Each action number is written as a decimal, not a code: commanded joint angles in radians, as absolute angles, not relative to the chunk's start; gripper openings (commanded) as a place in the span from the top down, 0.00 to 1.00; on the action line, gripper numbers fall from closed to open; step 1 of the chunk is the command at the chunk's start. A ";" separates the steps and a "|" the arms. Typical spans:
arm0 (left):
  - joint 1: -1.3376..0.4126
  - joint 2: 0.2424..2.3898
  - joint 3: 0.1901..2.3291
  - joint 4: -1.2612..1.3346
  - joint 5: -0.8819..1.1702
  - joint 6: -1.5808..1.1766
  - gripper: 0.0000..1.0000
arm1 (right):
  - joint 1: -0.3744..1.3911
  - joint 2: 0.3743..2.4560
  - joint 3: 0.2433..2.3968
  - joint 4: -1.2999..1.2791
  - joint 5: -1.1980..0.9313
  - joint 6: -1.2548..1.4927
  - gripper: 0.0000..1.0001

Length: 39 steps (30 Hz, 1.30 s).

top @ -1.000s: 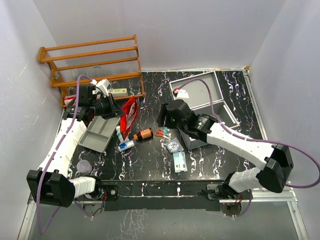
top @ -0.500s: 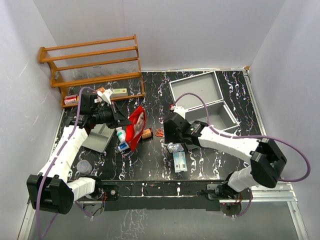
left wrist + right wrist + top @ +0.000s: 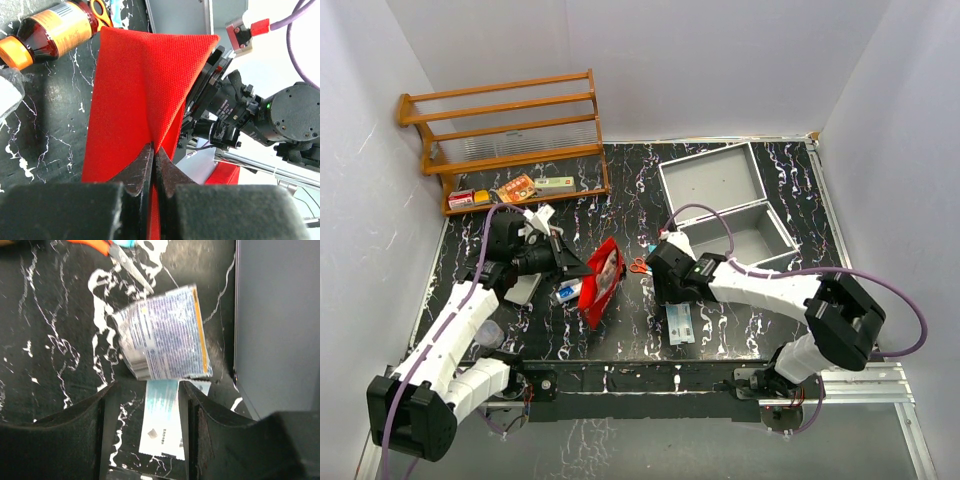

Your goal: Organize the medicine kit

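Observation:
My left gripper [image 3: 155, 150] is shut on a fold of the red fabric pouch [image 3: 140, 85] and holds it upright off the table; both also show in the top view, the gripper [image 3: 574, 270] and the pouch [image 3: 602, 283]. A brown bottle with an orange label [image 3: 50, 27] lies beyond the pouch. My right gripper [image 3: 146, 387] is open and low over the table, straddling a white and teal sachet [image 3: 162, 425]. A silvery printed packet [image 3: 162, 340] lies just ahead of its fingertips. In the top view the right gripper [image 3: 666, 288] is left of the open grey case [image 3: 752, 236].
Orange-handled scissors [image 3: 640, 265] lie between the pouch and the right gripper. A white tube [image 3: 564, 293] and a grey tray [image 3: 524, 288] lie under the left arm. A clear cup [image 3: 490, 333] stands at the front left. A wooden rack [image 3: 510, 130] with small boxes stands at the back left.
My left gripper has carried the red pouch forward and to the right. My right gripper has come away from the grey case, down and forward to the packets.

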<state>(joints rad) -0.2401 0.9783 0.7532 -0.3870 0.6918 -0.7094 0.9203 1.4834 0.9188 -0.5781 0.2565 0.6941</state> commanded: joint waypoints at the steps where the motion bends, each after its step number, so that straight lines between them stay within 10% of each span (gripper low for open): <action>1: -0.273 0.937 0.727 -0.355 0.652 -0.752 1.00 | 0.962 1.417 0.883 -0.625 0.288 0.744 0.53; 26: -0.358 0.983 0.755 -0.437 0.547 -0.610 1.00 | 1.050 1.529 0.828 -0.621 0.263 0.748 0.58; 34: -0.359 1.000 0.776 -0.462 0.582 -0.554 1.00 | 1.058 1.547 0.863 -0.590 0.236 0.696 0.82; 39: -0.358 1.008 0.788 -0.471 0.585 -0.531 1.00 | 1.062 1.538 0.932 -0.709 0.327 0.724 0.67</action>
<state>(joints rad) -0.3527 1.0092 0.7425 -0.4519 0.5468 -0.5663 1.0538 1.5337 0.8539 -0.6365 0.2447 0.7090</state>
